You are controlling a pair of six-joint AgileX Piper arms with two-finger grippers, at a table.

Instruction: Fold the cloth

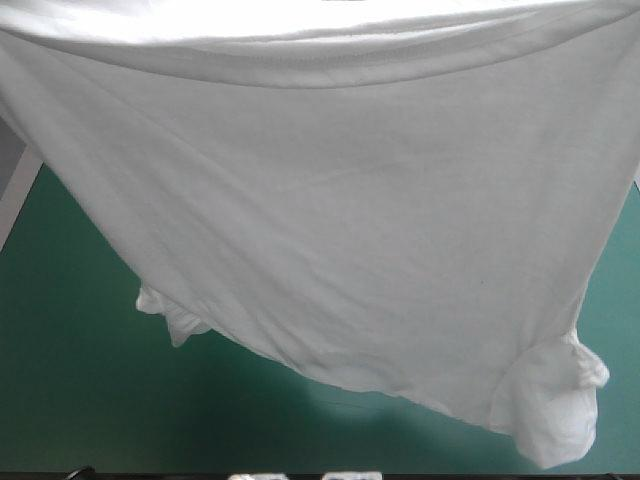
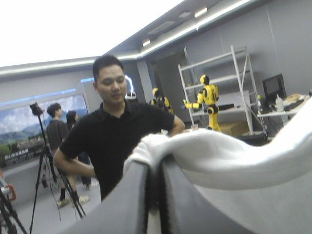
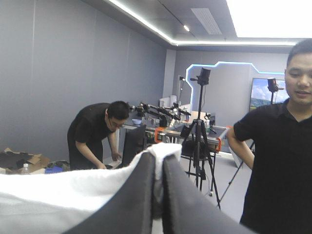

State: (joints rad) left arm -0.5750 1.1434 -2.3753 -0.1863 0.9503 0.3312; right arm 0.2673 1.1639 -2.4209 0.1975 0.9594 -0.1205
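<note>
High view is almost filled by the T-shirt (image 1: 340,220). It hangs in the air as one wide white sheet, with its stitched hem (image 1: 300,60) stretched across the top. Below it lies the teal-green counter (image 1: 80,380), and I cannot tell whether the lowest cloth touches it.

The left gripper (image 2: 155,165) is all but closed, with a thin fold of the cloth pinched between its black fingers. The right gripper (image 3: 158,163) pinches another fold in the same way.

One bunched sleeve (image 1: 560,410) hangs lowest, and the other sleeve (image 1: 170,320) is folded behind the sheet.

The cloth looks light, soft and limp, so I expect it to sag and swing. The hem corners seem the best places to hold it.
</note>
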